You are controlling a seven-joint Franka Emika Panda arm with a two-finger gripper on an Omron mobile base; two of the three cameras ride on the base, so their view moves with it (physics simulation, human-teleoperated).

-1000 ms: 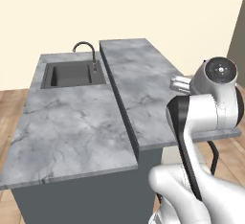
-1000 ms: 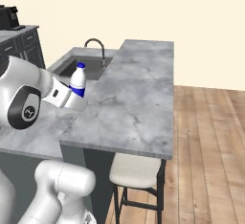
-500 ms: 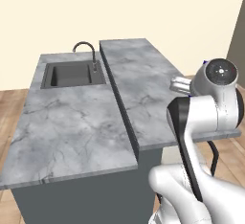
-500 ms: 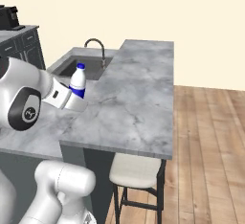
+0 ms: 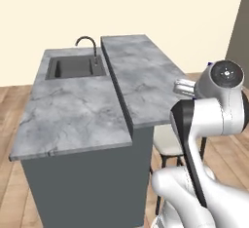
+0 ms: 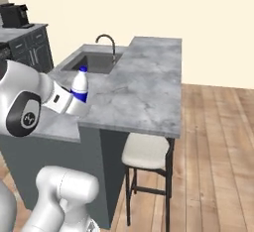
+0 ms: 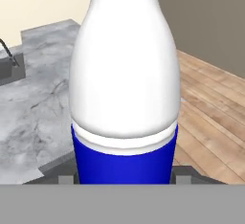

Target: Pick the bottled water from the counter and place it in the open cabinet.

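Note:
The bottled water (image 7: 124,84), pale with a blue label band, stands upright between my fingertips (image 7: 66,178). My gripper (image 7: 124,177) is shut on its lower part. In the right base view the bottled water (image 6: 80,84) with its blue cap is held in the gripper (image 6: 74,103) over the near left edge of the counter (image 6: 149,77). In the left base view the counter (image 5: 141,76) runs away from me, and the arm's big joint covers the hand. The open cabinet is out of view.
A sink with a curved faucet (image 6: 106,40) sits in the lower marbled top (image 5: 73,105) beside the counter. A white-seated stool (image 6: 146,151) stands under the counter's overhang. A tall dark panel (image 7: 206,22) rises beyond wooden floor (image 6: 213,142). Dark drawer units (image 6: 27,47) stand far left.
The whole picture has shifted in both base views, so the camera has moved. The bottle stays held in the gripper at about the same spot in view.

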